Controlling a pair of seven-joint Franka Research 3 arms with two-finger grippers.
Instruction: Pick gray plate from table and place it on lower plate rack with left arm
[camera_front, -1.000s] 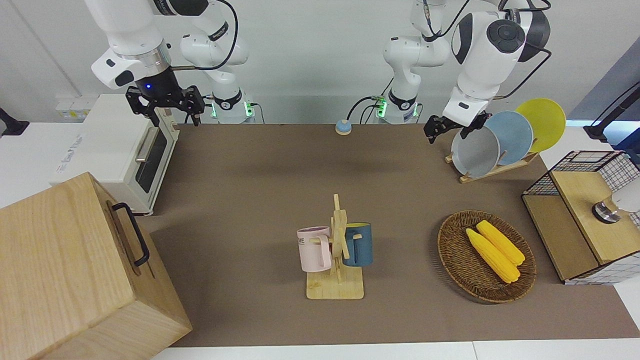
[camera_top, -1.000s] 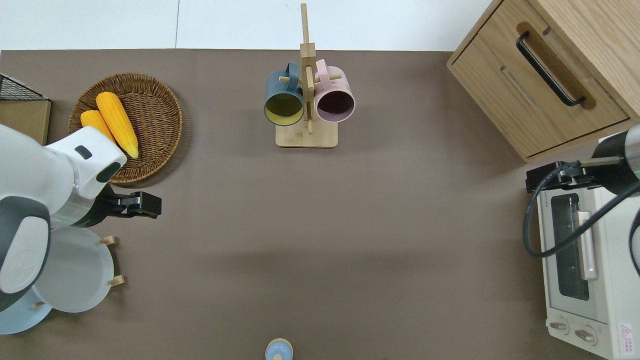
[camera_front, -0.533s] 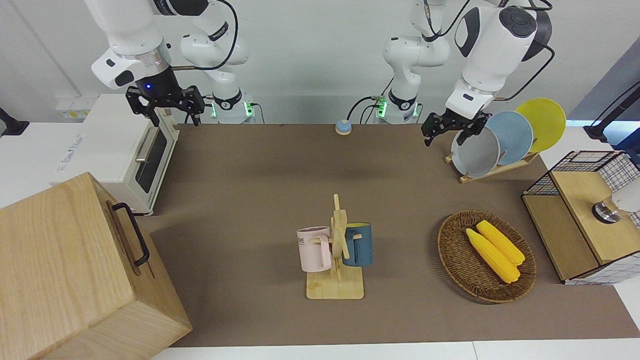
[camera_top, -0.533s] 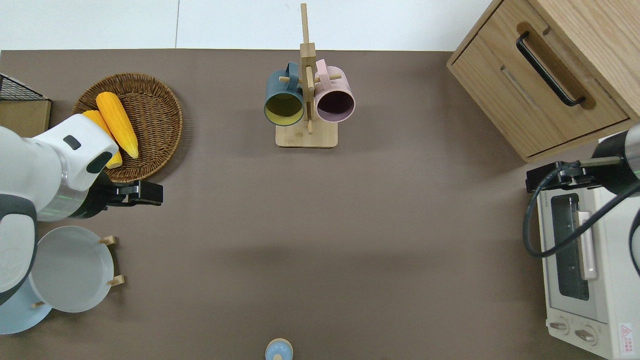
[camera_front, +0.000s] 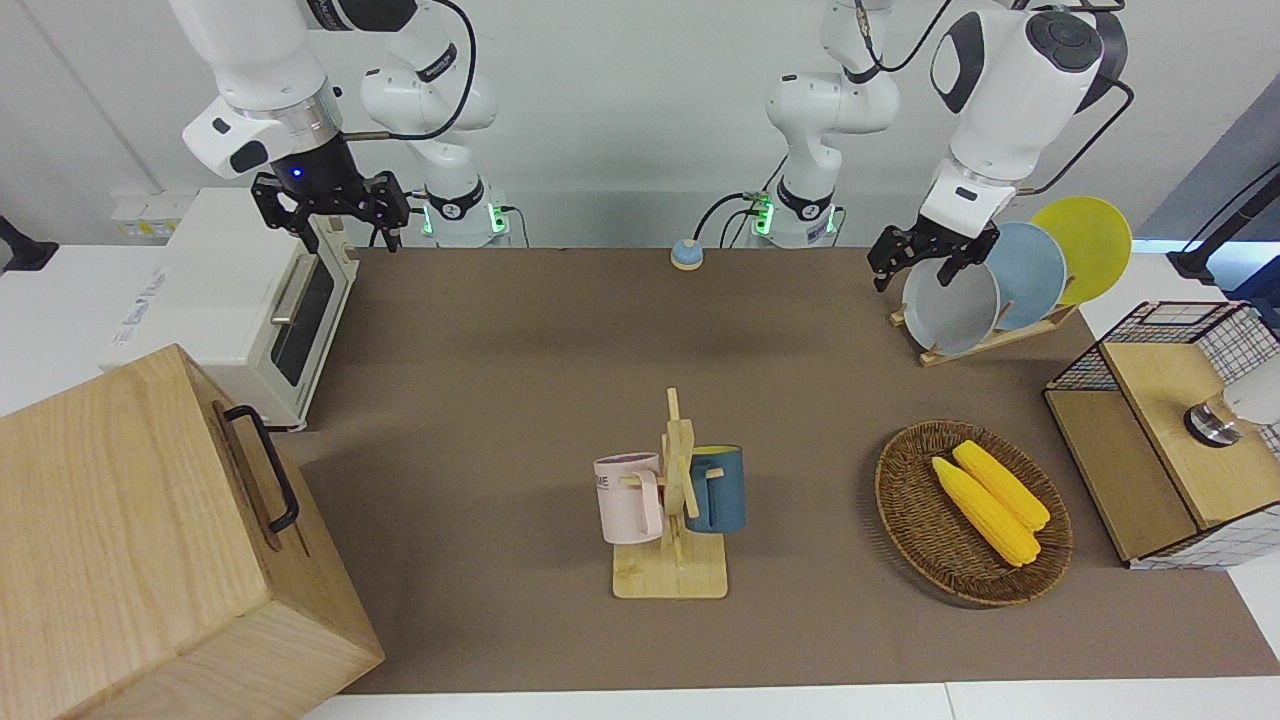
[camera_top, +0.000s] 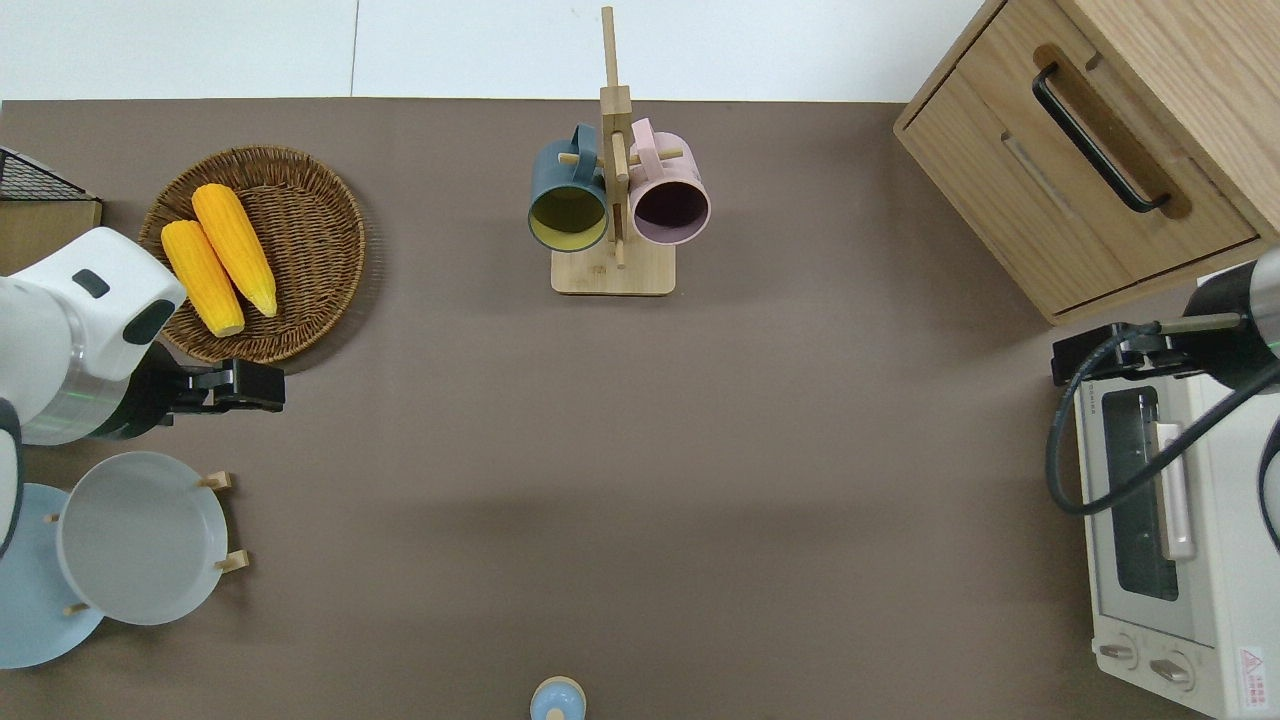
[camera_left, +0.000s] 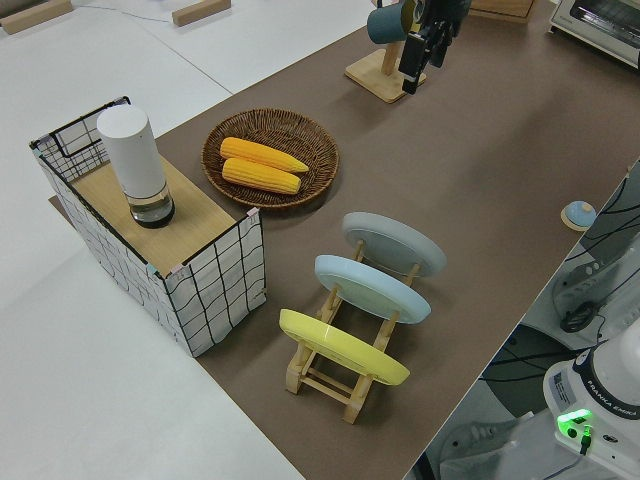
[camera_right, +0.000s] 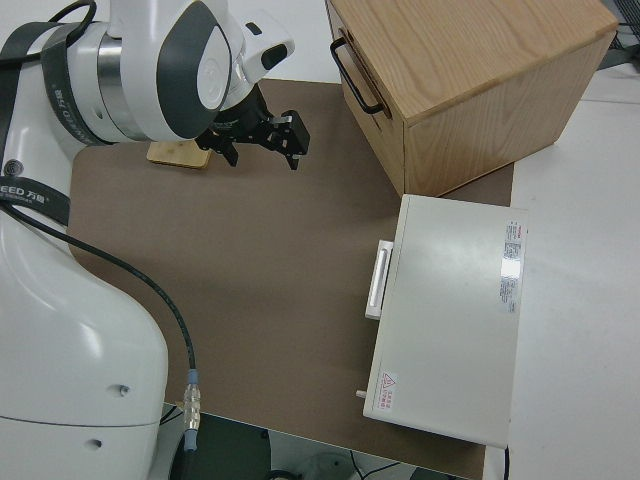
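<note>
Round pale gray shallow plate sits tilted in the lowest slot of the small light wooden dish rack, leaning on the pegs, at the left arm's end of the table, w/ nothing gripping it. Next slot up holds a round light blue plate, top slot a round yellow plate; side view shows all three slanted the same way, one after another.

Left arm's black two-finger gripper is up in the air over bare brown table mat, between the gray plate and a round woven wicker basket, apart from both. Fingers look spread, nothing between them. In the front view it hangs just by the gray plate's upper rim, not touching as far as can be seen.

Basket has two yellow corn cobs lying side by side. Approx mid-table: light wooden mug stand w/ crossed pegs carrying a pink mug and a dark blue mug. Small blue bell-like knob near the robots' bases.

Right arm parked; its black gripper has fingers apart, empty. White toaster oven and big light wood cabinet w/ black handle sit at the right arm's end. Wire-mesh box w/ wooden top carries a white cylinder.
</note>
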